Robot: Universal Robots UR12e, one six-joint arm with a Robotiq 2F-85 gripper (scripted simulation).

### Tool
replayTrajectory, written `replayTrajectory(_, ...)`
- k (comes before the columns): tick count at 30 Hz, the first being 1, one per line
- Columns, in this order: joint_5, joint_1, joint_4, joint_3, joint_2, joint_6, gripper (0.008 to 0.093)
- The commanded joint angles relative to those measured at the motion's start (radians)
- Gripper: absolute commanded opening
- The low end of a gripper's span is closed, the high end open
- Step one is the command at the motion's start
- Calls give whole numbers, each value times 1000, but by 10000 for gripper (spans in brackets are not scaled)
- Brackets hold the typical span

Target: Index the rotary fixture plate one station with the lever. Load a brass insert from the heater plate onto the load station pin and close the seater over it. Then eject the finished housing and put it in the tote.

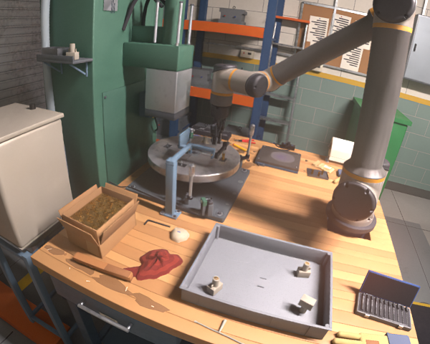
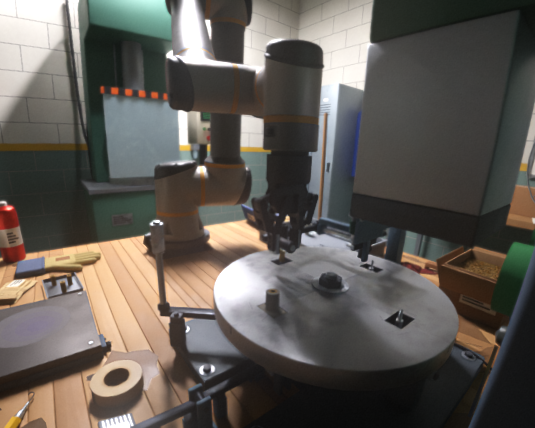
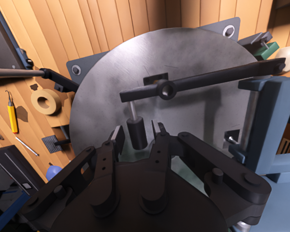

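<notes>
The round steel rotary fixture plate [image 2: 332, 305] sits under the green press at the back of the bench. My gripper [image 2: 282, 245] hangs just over a station at the plate's rim and is open, holding nothing. A small brass insert [image 2: 281, 256] stands on that station's pin, below the fingers. In the wrist camera the dark seater handle [image 3: 136, 132] stands between my fingers, hanging from the seater arm [image 3: 202, 77]. A beige housing [image 2: 272, 301] stands on another station. The index lever [image 2: 158, 265] stands upright right of the plate. The dark heater plate [image 1: 278, 158] lies right of the fixture. The grey tote [image 1: 260, 274] sits at the bench front with three housings inside.
The press head [image 2: 442, 115] hangs low over the plate beside my gripper. The blue seater frame [image 1: 172, 177] stands at the plate's front edge. A cardboard box [image 1: 98, 216], a red rag [image 1: 156, 263] and a tape roll [image 2: 116, 381] lie on the bench.
</notes>
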Motion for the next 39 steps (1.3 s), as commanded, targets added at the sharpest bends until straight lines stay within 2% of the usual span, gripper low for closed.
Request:
replayTrajectory(1, 0, 0, 9, -7, -7, 0, 500)
replayTrajectory(8, 0, 0, 95, -46, -54, 0, 500)
replayTrajectory(13, 0, 0, 109, -52, -60, 0, 490)
replayTrajectory(33, 0, 0, 110, -53, -61, 0, 90)
replayTrajectory(39, 0, 0, 111, -53, -61, 0, 80)
